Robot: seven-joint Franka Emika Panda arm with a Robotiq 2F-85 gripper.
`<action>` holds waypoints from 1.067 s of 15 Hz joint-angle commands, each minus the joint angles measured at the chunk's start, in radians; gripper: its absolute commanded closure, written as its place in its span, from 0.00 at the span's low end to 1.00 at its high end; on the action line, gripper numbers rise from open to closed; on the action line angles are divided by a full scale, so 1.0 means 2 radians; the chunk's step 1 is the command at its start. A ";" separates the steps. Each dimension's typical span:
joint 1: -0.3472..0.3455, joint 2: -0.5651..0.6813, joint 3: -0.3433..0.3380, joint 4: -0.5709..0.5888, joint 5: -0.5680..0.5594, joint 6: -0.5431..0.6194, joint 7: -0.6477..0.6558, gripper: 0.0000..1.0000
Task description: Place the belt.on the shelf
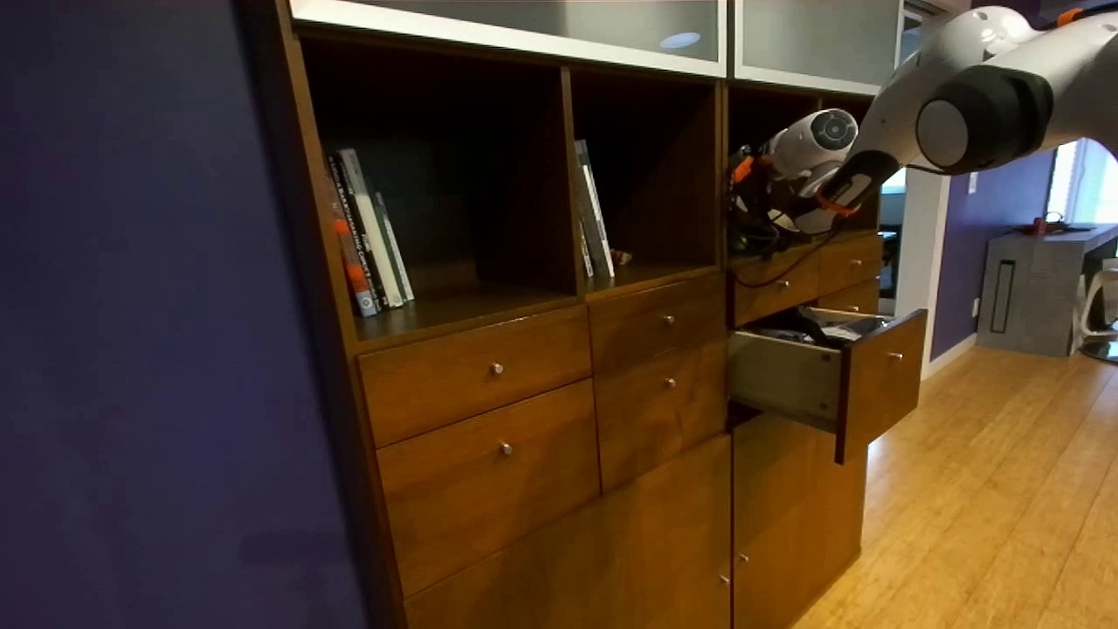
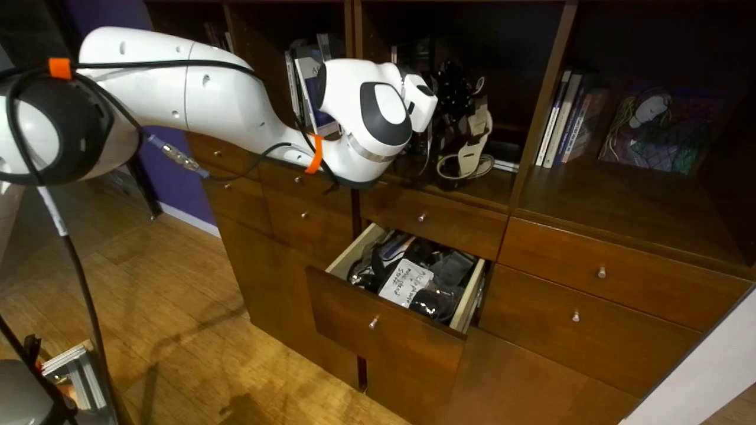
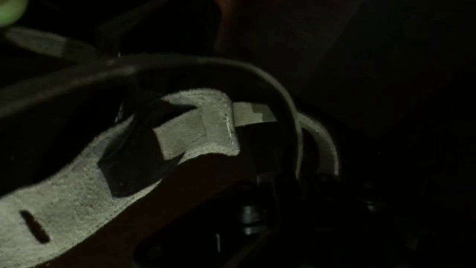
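Note:
Curving across the wrist view is the belt [image 3: 74,201], a pale strap with a dark band round it and a slot near one end. Thin loops of it run down into my gripper [image 3: 293,178], which looks shut on it, though the fingers are nearly black. In an exterior view the belt [image 2: 471,152] hangs in curled loops inside the shelf [image 2: 495,190], a dark brown cubby. Its lowest loop is close to the board; whether it touches cannot be told. My gripper is hard to make out against the dark cubby in both exterior views.
Below the shelf an open drawer [image 2: 387,342] full of dark items and a labelled white paper [image 2: 406,282] juts out. Books [image 2: 570,121] and a painting [image 2: 655,130] stand in the neighbouring cubby beyond a divider [image 2: 540,106]. More books [image 1: 367,231] fill other cubbies.

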 commanded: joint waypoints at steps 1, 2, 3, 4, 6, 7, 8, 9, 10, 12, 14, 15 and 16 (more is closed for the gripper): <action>-0.002 -0.016 0.037 -0.017 -0.007 -0.029 0.010 0.68; -0.003 -0.019 0.044 -0.019 -0.008 -0.037 0.007 0.63; -0.005 -0.025 0.055 -0.024 -0.012 -0.048 0.003 0.55; -0.008 -0.030 0.066 -0.029 -0.014 -0.060 0.000 0.49; -0.017 -0.047 0.093 -0.042 -0.019 -0.093 -0.013 0.34; -0.024 -0.055 0.107 -0.047 -0.019 -0.110 -0.024 0.28; -0.030 -0.061 0.118 -0.051 -0.016 -0.124 -0.034 0.20; -0.037 -0.070 0.132 -0.056 -0.012 -0.142 -0.050 0.14; -0.046 -0.078 0.148 -0.061 -0.006 -0.160 -0.067 0.05; -0.067 -0.095 0.180 -0.068 0.010 -0.196 -0.104 0.00; -0.082 -0.107 0.200 -0.063 0.021 -0.232 -0.136 0.00; -0.087 -0.111 0.206 -0.059 0.025 -0.250 -0.150 0.00; -0.096 -0.121 0.218 -0.062 0.034 -0.267 -0.167 0.00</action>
